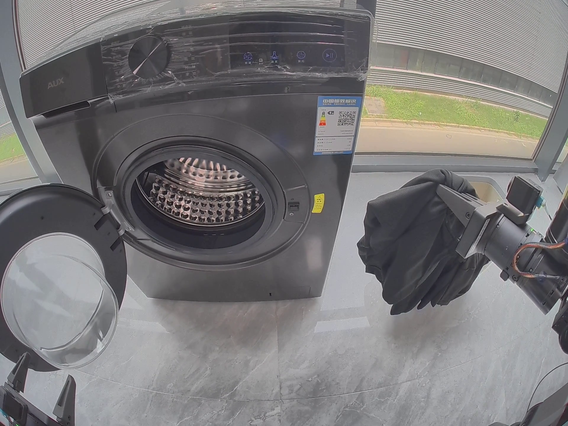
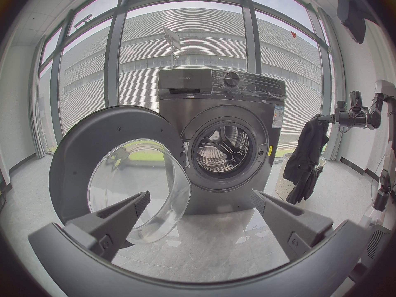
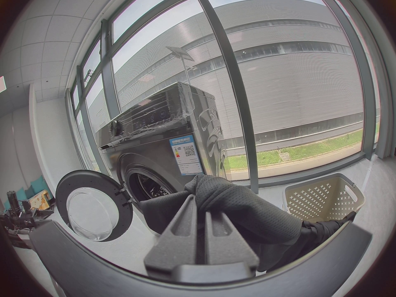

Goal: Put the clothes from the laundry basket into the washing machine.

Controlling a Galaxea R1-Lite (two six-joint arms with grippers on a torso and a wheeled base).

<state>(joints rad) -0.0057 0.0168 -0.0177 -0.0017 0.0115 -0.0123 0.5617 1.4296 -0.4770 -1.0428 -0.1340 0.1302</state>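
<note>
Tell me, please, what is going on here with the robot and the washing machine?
The right gripper is shut on a dark garment, held up off the floor to the right of the washing machine, with the laundry basket behind it. The machine's door stands open and the drum looks empty. The left gripper is open, low near the door.

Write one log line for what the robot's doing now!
right gripper: shut on black garment beside washing machine | left gripper: open | door: open
</note>
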